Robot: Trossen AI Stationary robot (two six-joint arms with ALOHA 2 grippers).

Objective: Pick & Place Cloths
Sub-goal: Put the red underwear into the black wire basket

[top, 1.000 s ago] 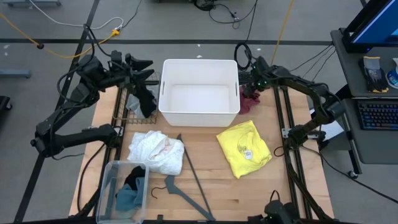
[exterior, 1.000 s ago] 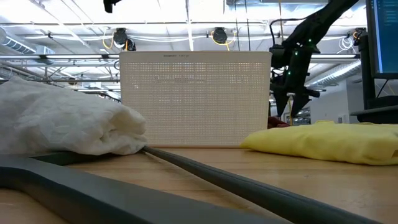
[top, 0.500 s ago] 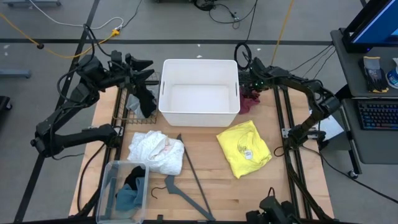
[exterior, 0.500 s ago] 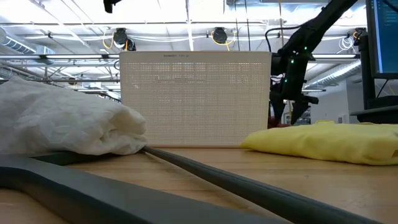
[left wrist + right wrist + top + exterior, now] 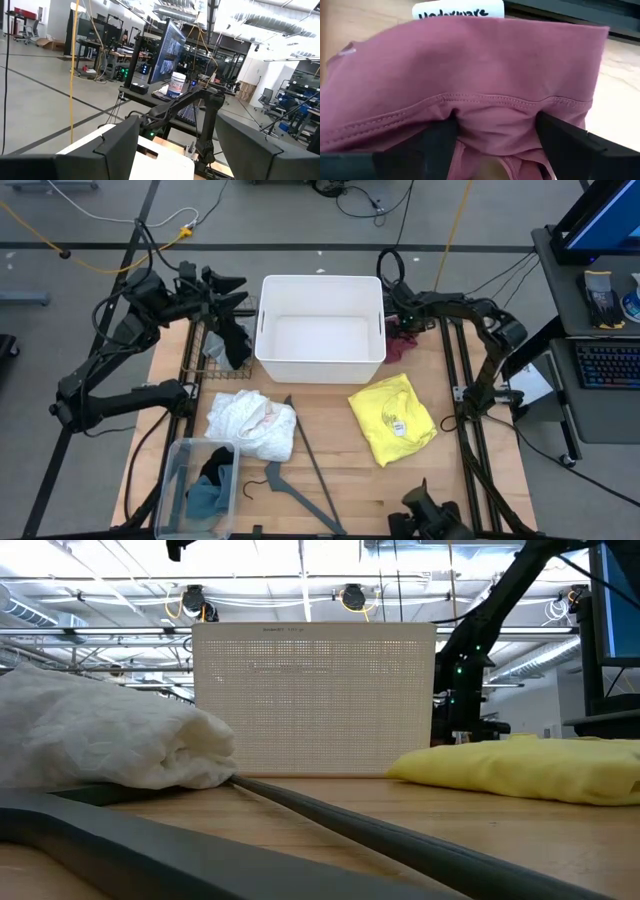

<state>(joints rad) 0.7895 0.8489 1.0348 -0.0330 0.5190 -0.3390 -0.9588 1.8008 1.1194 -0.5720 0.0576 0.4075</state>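
Right gripper (image 5: 492, 150) down on maroon cloth (image 5: 470, 75): fingers (image 5: 570, 145) spread, straddling bunched fold; hem ran across gap. Left arm farther off.

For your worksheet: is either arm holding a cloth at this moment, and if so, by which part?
The right gripper is down on the maroon cloth, its fingers straddling a stitched hem fold. They do not grip it yet. The left gripper holds nothing.

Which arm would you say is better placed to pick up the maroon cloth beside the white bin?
The right. Its gripper is down on the maroon cloth, open fingers straddling a fold. The left gripper waits across the white bin.
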